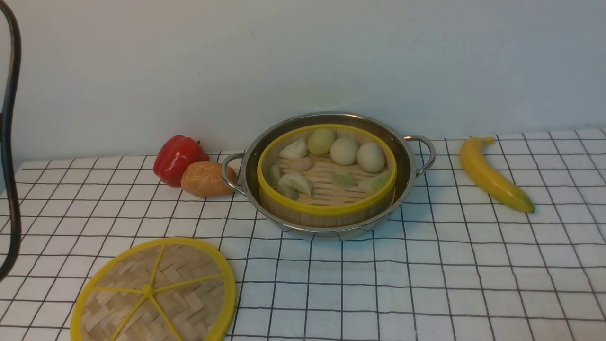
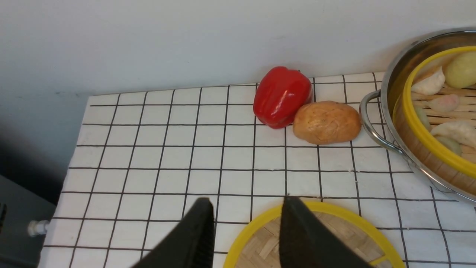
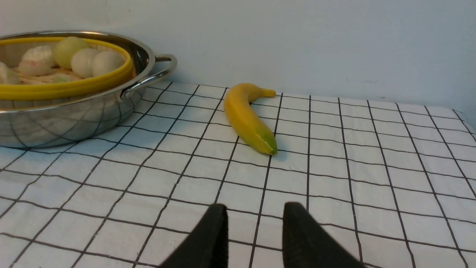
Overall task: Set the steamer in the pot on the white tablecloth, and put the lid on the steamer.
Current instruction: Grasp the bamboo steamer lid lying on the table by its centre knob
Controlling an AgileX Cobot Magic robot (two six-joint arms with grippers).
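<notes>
The steamer (image 1: 326,210), a yellow-rimmed bamboo basket holding pale dumplings and buns, sits inside the shiny steel pot (image 1: 408,156) at the middle back of the white tablecloth (image 1: 426,274). The woven lid (image 1: 156,293) with yellow spokes lies flat at the near left. Neither gripper shows in the front view. In the left wrist view my left gripper (image 2: 248,201) is open above the lid's (image 2: 334,213) far edge, with one finger in front of its rim. In the right wrist view my right gripper (image 3: 256,206) is open over bare cloth, with pot (image 3: 67,119) and steamer (image 3: 74,89) well ahead.
A red pepper (image 1: 177,156) and a brown potato (image 1: 206,179) lie against the pot's left handle. A banana (image 1: 492,175) lies to the right of the pot. A wall stands close behind. A black cable (image 1: 9,142) hangs at the far left.
</notes>
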